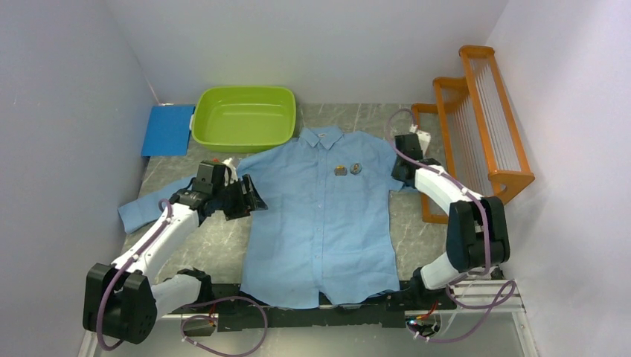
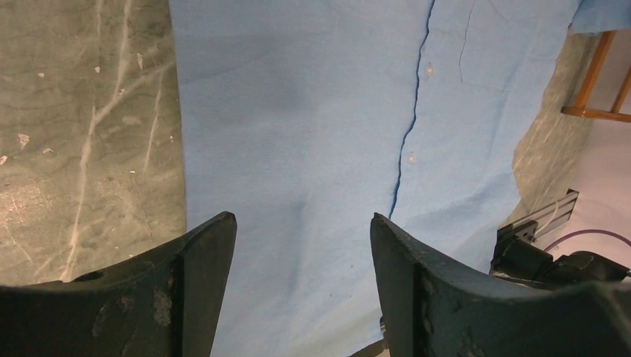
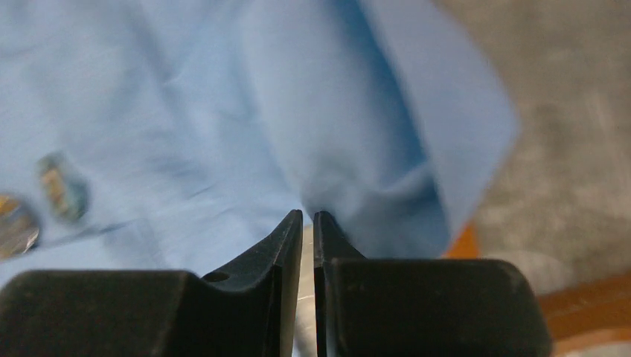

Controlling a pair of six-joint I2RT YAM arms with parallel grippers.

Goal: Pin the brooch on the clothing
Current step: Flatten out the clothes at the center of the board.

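Left jaws wide apart and holding nothing: that is how I hang over the front of the shirt (image 2: 312, 111), its button line (image 2: 411, 141) running away beyond my tips and the grey marbled counter (image 2: 82, 134) showing beside the cloth's edge. My right jaws are drawn in to a thin slit, their tips at a fold of the shirt's sleeve on my right side. That wrist view is blurred, and I cannot tell whether any cloth is pinched between them. From above, the light blue shirt lies flat and face up in the middle of the counter, buttoned, collar (image 1: 321, 137) toward the far wall and hem at the near edge by my bases, with its other sleeve (image 1: 141, 212) stretched out past my left arm. On the chest, just below the collar and on my right side of the button line, sits one brooch (image 1: 341, 170) with a second brooch (image 1: 356, 168) just beside it. Whether either is pinned or merely resting I cannot tell. Left of the collar stands a green tub (image 1: 244, 137), a flat blue board (image 1: 168, 129) just beside it, and an orange rack (image 1: 512, 178) lines the counter's right edge.
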